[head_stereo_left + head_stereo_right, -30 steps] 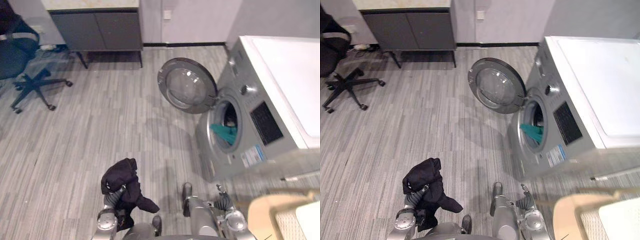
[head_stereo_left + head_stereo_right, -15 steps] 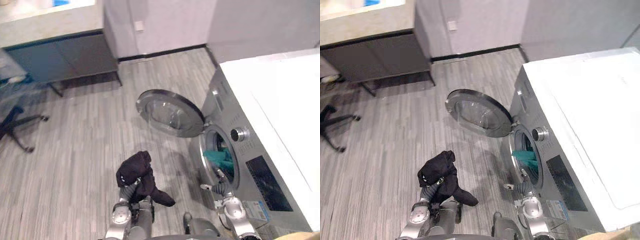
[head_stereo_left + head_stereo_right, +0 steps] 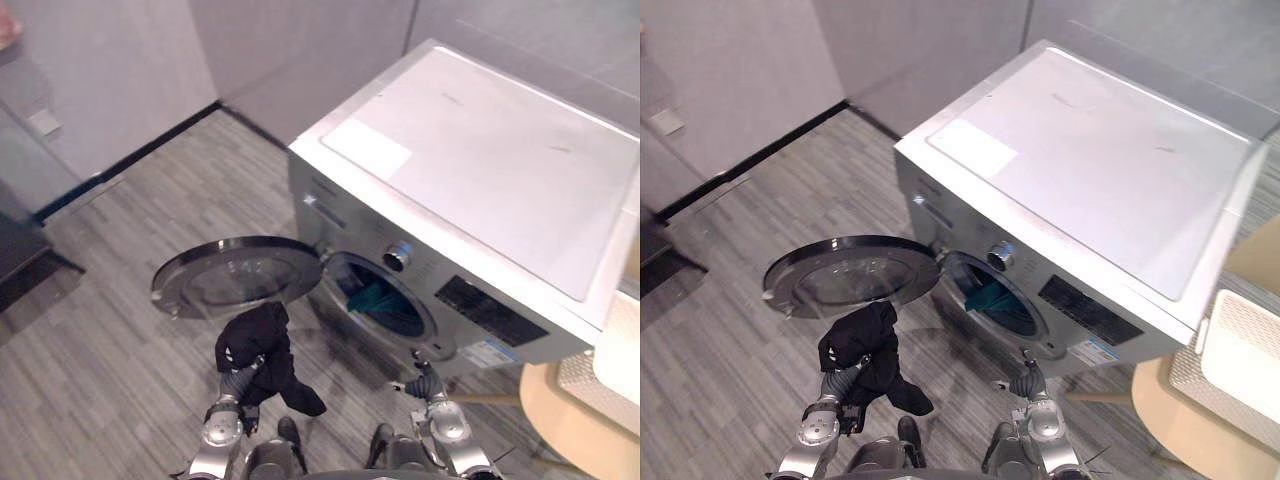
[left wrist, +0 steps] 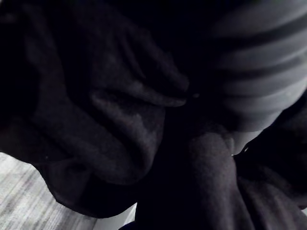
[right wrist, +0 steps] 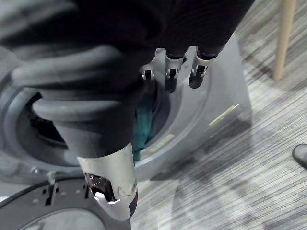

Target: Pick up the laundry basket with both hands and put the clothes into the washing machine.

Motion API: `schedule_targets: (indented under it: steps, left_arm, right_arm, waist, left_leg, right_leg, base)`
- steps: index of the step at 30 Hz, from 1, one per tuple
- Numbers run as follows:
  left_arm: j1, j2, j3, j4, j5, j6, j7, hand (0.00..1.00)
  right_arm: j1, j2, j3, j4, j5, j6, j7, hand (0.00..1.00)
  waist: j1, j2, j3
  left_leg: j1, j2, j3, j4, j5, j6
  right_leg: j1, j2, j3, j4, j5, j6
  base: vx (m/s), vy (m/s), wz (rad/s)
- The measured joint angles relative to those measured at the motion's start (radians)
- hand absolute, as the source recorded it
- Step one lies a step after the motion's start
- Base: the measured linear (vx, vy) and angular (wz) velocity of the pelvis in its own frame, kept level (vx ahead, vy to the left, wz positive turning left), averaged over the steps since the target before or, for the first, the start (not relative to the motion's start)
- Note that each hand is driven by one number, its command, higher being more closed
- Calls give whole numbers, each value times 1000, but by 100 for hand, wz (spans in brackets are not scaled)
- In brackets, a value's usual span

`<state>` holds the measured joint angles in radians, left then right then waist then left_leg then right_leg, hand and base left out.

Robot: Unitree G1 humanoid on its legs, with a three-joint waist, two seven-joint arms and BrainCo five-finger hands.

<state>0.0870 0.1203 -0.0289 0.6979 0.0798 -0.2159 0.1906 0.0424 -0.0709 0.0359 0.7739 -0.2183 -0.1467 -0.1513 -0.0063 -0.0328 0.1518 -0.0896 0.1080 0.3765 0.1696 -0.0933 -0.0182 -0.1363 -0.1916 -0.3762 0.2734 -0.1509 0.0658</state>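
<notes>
Grey floor (image 3: 100,330), open washing machine (image 3: 470,170), teal cloth (image 3: 372,297) in — black garment (image 3: 255,340) yet to go, hiding the grip of the left hand (image 3: 238,384); right hand (image 3: 424,384) slack, empty.

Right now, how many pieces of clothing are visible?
2. A black garment is draped over the left robot hand; a teal garment lies in the drum of the washing machine. More may be hidden deeper inside.

Crumpled black cloth (image 4: 124,110) lies in thick folds right against the left hand (image 4: 261,72), whose dark ribbed cover bulges at two o'clock, while grey plank floor (image 4: 24,196) shows past the cloth's edge at eight o'clock.
</notes>
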Motion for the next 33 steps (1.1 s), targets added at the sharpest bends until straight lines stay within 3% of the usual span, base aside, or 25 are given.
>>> schedule_targets:
  steps: [2,4,6,7,9,11,12,16,19,21,24,27,33]
  left_arm:
    - [0,-6,-1,9,0,1,-18,100]
    - [4,-11,1,21,0,3,-18,100]
    - [22,-26,3,21,-7,13,-17,100]
    - [29,-33,4,21,-10,13,-16,100]
    - [49,-63,1,29,-23,14,-17,100]
    - [44,-68,-1,31,-30,14,-16,100]
    - [40,-69,-7,33,-31,13,-16,100]
    - [-45,-34,-26,69,-31,15,-16,100]
    - [-71,-29,-40,52,-40,15,-15,100]
    - [-99,-23,-40,17,-56,15,-13,100]
    - [-193,-28,-47,-24,-143,13,16,100]
    - [-288,-48,-47,-24,-238,12,54,100]
    - [-495,-75,-37,-53,-350,13,126,100]
  right_arm:
    - [7,-12,-5,1,1,0,0,0]
    - [9,-20,-5,20,3,0,-1,0]
    - [8,-29,-4,32,18,0,-2,0]
    - [7,-34,-4,32,21,0,-2,0]
    - [-16,-51,-21,35,25,1,-7,0]
    - [-23,-59,-30,37,29,1,-21,0]
    - [-23,-73,-30,37,31,0,-22,0]
    - [0,-53,-38,46,34,3,-23,0]
    - [-25,-55,-41,44,56,3,-25,0]
    - [-66,-53,-44,27,65,4,-34,0]
    - [-83,-47,-48,-55,102,5,-67,0]
    - [-101,-20,-43,-131,136,20,-86,0]
    - [-221,21,-38,-270,241,14,-139,0]
  waist:
    - [-9,10,-1]
    - [-4,15,3]
    - [24,29,13]
    - [25,38,19]
    - [27,68,28]
    - [23,78,25]
    - [24,107,25]
    - [13,50,45]
    - [9,52,79]
    - [2,52,128]
    - [-8,50,197]
    - [-4,27,253]
    - [-3,5,312]
  left_leg:
    - [-2,20,15,9,0,-5]
    - [-27,70,35,116,-25,-45]
    - [-97,137,-37,384,-32,-54]
    - [-121,140,-80,441,-36,-53]
    - [-143,66,-310,408,-119,-74]
    - [-129,20,-404,270,-114,-82]
    - [-110,25,-428,177,-78,-81]
    - [-118,1,-336,219,-109,-52]
    - [-163,-1,-277,320,-148,-35]
    - [-231,18,-246,438,-187,-32]
    - [-390,52,-237,669,-307,-9]
    - [-507,75,-236,824,-372,-7]
    - [-794,170,-238,1056,-423,-6]
  right_leg:
    - [19,29,10,-58,27,-2]
    - [37,62,48,-110,47,-11]
    - [67,92,136,-118,49,-22]
    - [75,99,156,-114,46,-28]
    - [60,108,245,-86,44,-29]
    - [31,112,305,-67,47,-19]
    - [12,139,335,-46,37,-1]
    - [-67,102,393,52,12,33]
    - [-152,99,443,150,-1,47]
    - [-243,102,458,264,-16,50]
    - [-414,101,452,477,-107,59]
    - [-544,81,438,634,-152,50]
    - [-848,89,408,811,-150,40]
  base:
    - [27,-90,-44]
    - [9,-116,-64]
    - [9,-104,-93]
    - [61,-13,-109]
    - [64,110,-111]
    - [29,176,-115]
    - [15,207,-109]
    - [1,121,-51]
    - [-36,120,-74]
    - [-136,62,-63]
    - [-245,31,-25]
    - [-191,11,-10]
    - [-161,-7,-31]
